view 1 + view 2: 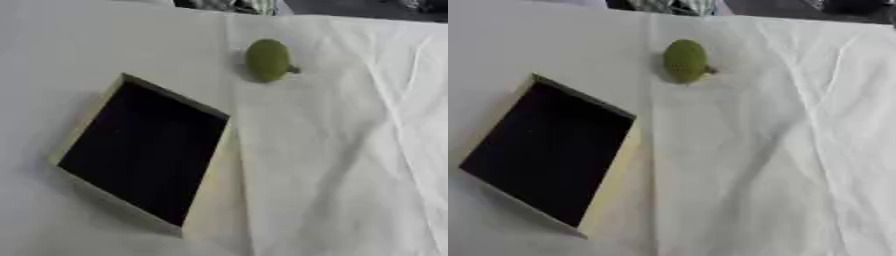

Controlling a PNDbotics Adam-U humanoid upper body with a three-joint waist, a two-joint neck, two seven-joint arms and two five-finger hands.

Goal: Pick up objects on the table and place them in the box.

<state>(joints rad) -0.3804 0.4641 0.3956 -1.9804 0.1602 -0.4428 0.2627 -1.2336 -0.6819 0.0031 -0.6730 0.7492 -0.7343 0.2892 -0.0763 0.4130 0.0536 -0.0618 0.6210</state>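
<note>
White-clothed table: dark-lined box, interior indistinct; green fruit-like object beyond; neither hand in view

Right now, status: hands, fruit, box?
Neither hand in view. Green fruit on the white cloth, outside the box, beyond its far right corner. Nothing between them.

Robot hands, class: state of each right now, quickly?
Left robot hand: not in either view, cannot be told.
Right robot hand: not in either view, cannot be told.

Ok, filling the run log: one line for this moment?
fruit: on cloth, beyond box | box: dark inside, nothing visible in it | hands: not in view
</note>
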